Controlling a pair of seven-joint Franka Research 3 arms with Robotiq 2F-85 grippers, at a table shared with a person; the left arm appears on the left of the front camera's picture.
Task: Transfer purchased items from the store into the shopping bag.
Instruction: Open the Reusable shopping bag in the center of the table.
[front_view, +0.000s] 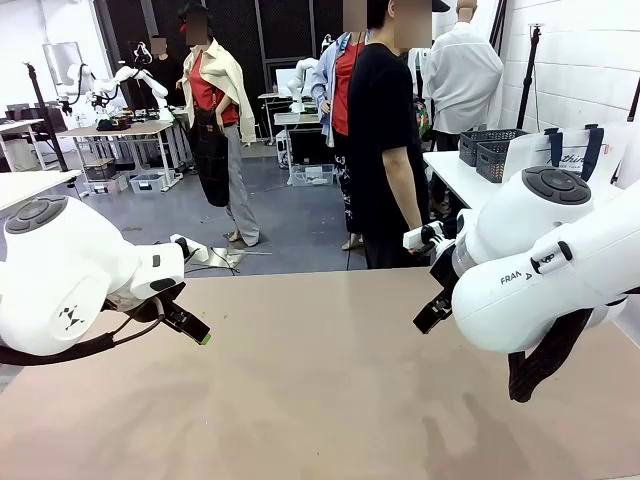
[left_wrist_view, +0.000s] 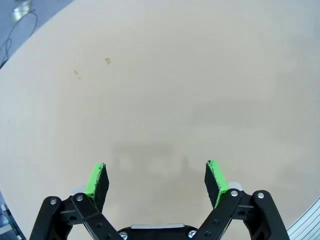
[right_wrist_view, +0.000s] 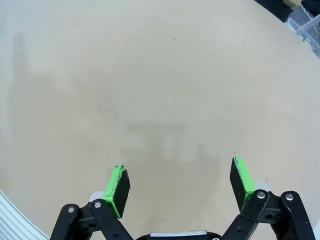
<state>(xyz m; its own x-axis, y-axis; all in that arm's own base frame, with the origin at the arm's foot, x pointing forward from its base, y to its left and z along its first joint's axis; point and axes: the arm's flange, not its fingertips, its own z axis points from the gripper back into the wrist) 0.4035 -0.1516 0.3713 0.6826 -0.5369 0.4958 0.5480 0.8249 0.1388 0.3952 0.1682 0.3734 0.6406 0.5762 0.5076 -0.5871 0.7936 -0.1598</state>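
The table (front_view: 300, 400) spans the foreground; a person (front_view: 385, 150) stands at its far edge; the bag (front_view: 568, 158) stands far right, beside baskets (front_view: 492, 152); left gripper (left_wrist_view: 157, 175) and right gripper (right_wrist_view: 180, 182) hover above the table, fingers released, grasping nothing.

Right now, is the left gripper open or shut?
Open. The left gripper has its green pads standing wide apart over the table, with nothing held between them.

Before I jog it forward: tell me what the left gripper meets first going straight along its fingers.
Probably the tabletop; the open left gripper points down at it with nothing seen between.
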